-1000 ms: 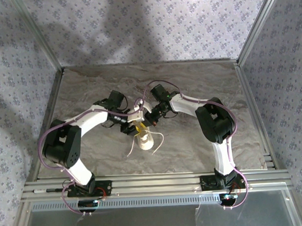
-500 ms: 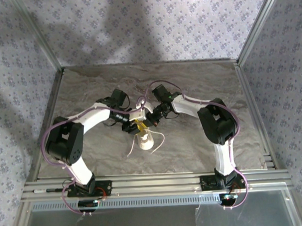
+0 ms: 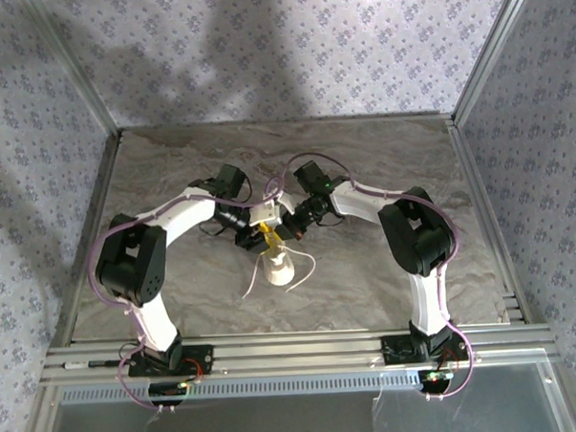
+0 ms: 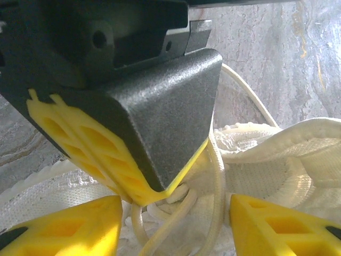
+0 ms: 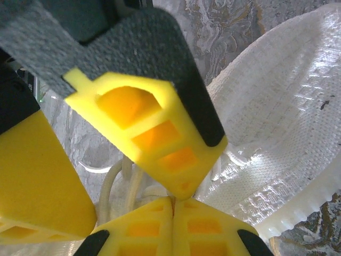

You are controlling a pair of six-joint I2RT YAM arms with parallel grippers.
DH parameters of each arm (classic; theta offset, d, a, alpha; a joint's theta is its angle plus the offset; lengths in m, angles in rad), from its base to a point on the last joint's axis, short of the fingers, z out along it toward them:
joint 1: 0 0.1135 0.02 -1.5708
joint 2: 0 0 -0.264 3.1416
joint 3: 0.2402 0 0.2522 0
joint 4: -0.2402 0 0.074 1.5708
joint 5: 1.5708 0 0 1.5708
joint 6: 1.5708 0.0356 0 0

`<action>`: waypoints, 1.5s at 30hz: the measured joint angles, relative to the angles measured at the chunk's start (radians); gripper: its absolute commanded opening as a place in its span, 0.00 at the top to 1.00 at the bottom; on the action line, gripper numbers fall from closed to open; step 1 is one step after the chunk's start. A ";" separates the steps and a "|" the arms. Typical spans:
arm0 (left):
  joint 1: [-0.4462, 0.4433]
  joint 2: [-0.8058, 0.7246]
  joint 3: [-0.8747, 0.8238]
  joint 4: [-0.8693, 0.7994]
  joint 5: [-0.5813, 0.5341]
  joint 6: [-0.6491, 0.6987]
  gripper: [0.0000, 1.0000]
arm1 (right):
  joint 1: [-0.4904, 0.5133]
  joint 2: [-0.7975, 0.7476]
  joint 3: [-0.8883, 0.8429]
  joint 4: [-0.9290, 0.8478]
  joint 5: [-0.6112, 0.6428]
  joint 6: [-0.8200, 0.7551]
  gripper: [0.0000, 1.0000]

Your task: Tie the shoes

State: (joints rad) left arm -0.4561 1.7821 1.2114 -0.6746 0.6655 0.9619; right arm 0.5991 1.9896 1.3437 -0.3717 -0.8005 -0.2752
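Note:
The small white shoe (image 3: pixel 277 269) lies mid-table, heel toward the arm bases, with its thin laces (image 3: pixel 305 269) trailing off both sides. Both grippers meet just above its far end. My right gripper (image 5: pixel 173 205) is shut, and its tip (image 4: pixel 153 194) presses on the lace crossing (image 4: pixel 184 193), where a strand seems pinched. My left gripper (image 4: pixel 176 228) is open. Its yellow fingers (image 4: pixel 69 226) straddle that crossing and the right gripper's tip, over the shoe's knit upper (image 4: pixel 277 144). In the right wrist view, a left finger (image 5: pixel 160 138) hangs directly over my closed pads beside the shoe (image 5: pixel 277 122).
The marbled table (image 3: pixel 381 154) is boxed in by aluminium rails and patterned walls. One loose lace end (image 3: pixel 251 286) curls out left of the shoe toward the arm bases.
The left arm has swung further right and the left jaws have narrowed a little. Both grippers have shifted slightly away from the bases. The shoe has stayed put.

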 measured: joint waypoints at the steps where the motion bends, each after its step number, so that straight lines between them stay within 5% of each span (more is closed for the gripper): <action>1: 0.002 0.003 0.006 -0.009 0.002 0.006 0.45 | 0.000 0.000 0.000 0.003 0.000 0.002 0.99; 14: 0.031 0.034 0.069 -0.084 0.056 -0.035 0.42 | 0.005 0.000 -0.002 0.032 0.008 0.078 0.99; 25: 0.089 -0.081 -0.077 0.145 0.053 -0.294 0.37 | 0.026 -0.006 -0.006 0.020 -0.003 0.047 0.99; 45: 0.011 -0.218 -0.230 0.299 -0.078 -0.440 0.46 | 0.029 -0.018 -0.006 -0.041 -0.019 -0.003 0.99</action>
State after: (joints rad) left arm -0.4450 1.5639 0.9813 -0.3756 0.5877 0.5217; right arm 0.6281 1.9720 1.3380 -0.4129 -0.8192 -0.2783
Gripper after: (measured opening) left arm 0.548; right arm 0.044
